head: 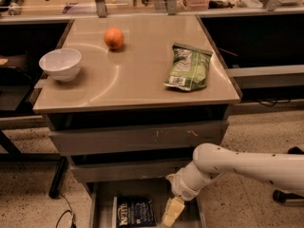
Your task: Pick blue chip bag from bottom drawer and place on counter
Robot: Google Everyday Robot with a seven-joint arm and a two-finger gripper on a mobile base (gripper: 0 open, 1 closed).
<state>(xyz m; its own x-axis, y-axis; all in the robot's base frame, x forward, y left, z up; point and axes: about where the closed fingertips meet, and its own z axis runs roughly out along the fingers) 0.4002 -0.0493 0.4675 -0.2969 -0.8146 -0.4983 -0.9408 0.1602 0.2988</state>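
Note:
The blue chip bag (135, 213) lies flat in the open bottom drawer (102, 208) at the bottom of the camera view, white lettering up. My gripper (172, 212) hangs over the drawer just right of the bag, on a white arm that comes in from the right; I see its pale finger (173, 209) pointing down. The counter (137, 75) tops the grey drawer unit above.
On the counter stand a white bowl (61, 63) at the left, an orange (114, 38) at the back and a green-and-white chip bag (189, 68) at the right. Two shut grey drawer fronts (137, 139) sit above the open drawer. Speckled floor lies around.

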